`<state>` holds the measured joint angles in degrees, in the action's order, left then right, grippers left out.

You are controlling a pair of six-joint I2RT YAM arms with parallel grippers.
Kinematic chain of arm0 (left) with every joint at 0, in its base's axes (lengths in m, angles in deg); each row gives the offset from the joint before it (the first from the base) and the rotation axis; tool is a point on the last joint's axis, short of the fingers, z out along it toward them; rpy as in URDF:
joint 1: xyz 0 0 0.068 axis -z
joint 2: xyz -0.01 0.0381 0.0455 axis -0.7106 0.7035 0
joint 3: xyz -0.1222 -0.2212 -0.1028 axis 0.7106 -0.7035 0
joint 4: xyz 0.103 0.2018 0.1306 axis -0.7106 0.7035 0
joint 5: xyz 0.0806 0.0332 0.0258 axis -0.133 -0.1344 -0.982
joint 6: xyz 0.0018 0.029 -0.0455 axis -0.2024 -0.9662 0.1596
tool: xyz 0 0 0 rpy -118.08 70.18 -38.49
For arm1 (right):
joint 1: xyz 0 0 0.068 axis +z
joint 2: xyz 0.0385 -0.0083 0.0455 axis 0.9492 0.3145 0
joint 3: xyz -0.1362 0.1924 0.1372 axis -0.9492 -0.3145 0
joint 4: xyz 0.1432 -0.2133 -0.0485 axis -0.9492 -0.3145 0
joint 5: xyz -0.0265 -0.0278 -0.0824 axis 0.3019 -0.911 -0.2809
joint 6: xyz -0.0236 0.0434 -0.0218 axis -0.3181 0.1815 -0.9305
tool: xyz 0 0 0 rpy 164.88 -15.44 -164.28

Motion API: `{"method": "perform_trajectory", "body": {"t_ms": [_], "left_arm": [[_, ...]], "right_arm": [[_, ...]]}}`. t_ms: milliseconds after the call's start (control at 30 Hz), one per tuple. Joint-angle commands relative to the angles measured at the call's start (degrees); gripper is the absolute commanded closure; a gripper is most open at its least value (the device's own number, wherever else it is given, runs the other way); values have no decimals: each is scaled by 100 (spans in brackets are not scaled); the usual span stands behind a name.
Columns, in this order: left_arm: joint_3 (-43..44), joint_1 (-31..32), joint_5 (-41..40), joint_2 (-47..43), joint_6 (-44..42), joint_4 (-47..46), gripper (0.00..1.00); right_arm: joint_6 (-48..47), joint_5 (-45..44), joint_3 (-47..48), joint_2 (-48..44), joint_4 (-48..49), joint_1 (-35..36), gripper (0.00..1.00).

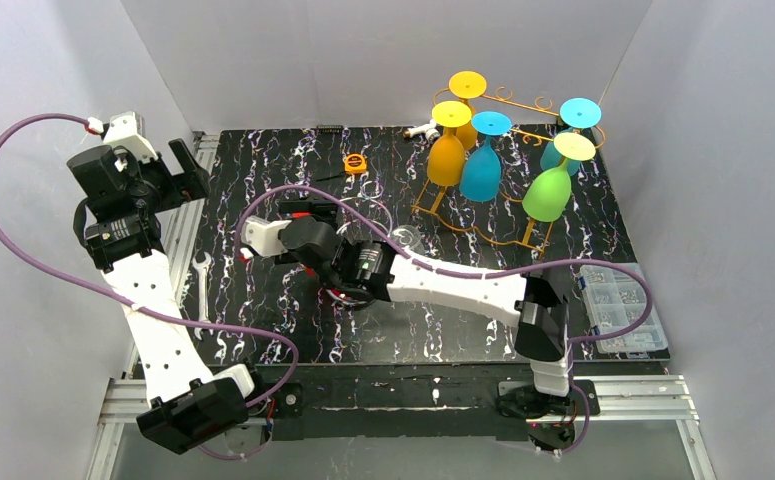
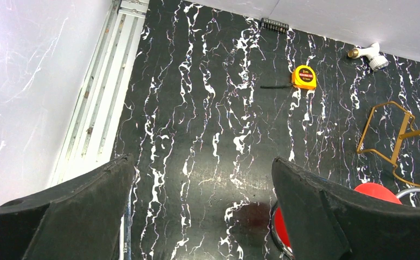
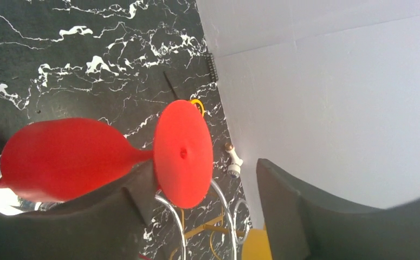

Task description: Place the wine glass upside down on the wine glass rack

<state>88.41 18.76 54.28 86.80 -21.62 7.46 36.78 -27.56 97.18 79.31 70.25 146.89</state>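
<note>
Black marbled table (image 1: 463, 340). Gold wire wine glass rack (image 2: 402, 140) at its far right corner. Five coloured glasses (image 1: 481, 170) hang on rack, feet up. Right gripper (image 3: 202, 179) well left of rack, toward arm bases, jaws spread, clamping nothing. Red wine glass (image 3: 61, 157) off rack, foot disc between those spread jaws, over chrome wire frame (image 3: 224, 211). Left gripper (image 2: 202, 184) far left of rack, jaws wide apart, empty. Yellow tape measure (image 2: 304, 77) left of rack.

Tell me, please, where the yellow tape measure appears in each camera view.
Top external: yellow tape measure, back middle of the table.
Left wrist: upper right of centre.
Right wrist: a sliver behind the red wine glass foot.
Shared landmark: white fitting.
</note>
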Motion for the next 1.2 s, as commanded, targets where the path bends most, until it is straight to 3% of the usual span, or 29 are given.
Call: {"method": "perform_trajectory", "body": {"t_ms": [0, 333, 600, 900, 1033, 1167], "left_arm": [[-52, -42, 89, -184, -60, -147, 2], [-53, -45, 247, -186, -126, -100, 2], [-45, -42, 501, -116, -149, 40, 2], [-177, -35, 667, -38, -165, 88, 2], [-308, -34, 808, -12, -298, 39, 2], [-555, -35, 930, 4, -355, -25, 2]], "right_arm": [[94, -57, -108, -353, -16, 97, 21], [357, -77, 27, -644, -361, 228, 2], [1151, 137, 209, -1082, -891, 239, 2], [2786, 137, -150, -2663, -1395, 144, 2], [4245, 687, -629, -3444, -1983, -950, 2], [5215, 1803, -2395, -4449, -1814, -2563, 2]]}}
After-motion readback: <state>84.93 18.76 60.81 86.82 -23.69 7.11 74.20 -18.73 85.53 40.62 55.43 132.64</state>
